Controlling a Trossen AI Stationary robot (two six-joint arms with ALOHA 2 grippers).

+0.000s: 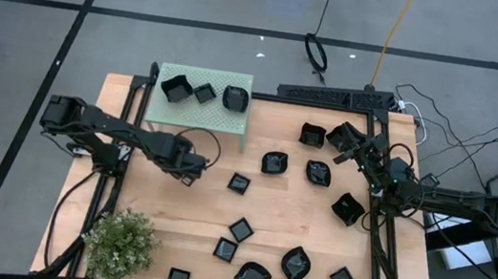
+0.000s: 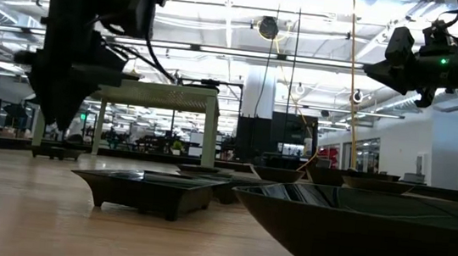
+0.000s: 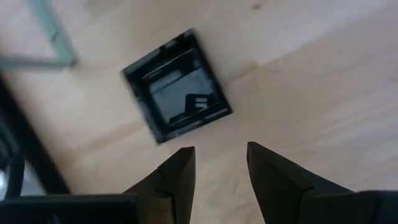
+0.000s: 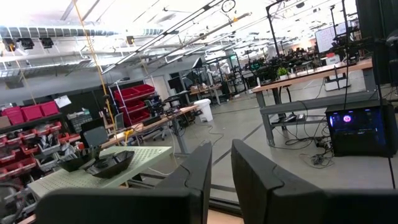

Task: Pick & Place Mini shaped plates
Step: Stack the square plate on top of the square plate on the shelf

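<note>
Both empty: left gripper [image 3: 217, 165] fingers apart above square plate [image 3: 177, 85]; right gripper [image 4: 221, 165] raised, parted.

Sixteen mini shaped plates [image 1: 239, 184], two arms, one stand [image 1: 197, 111], one plant [image 1: 120, 241].

Square dish [image 2: 151, 190] rests on table [image 2: 23, 217]; large dish rim [image 2: 371, 232] at 4 o'clock, nearest the camera.

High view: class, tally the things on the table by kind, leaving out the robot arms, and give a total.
Black mini plates: 16
Pale green stand: 1
Potted plant: 1
Total: 18
</note>
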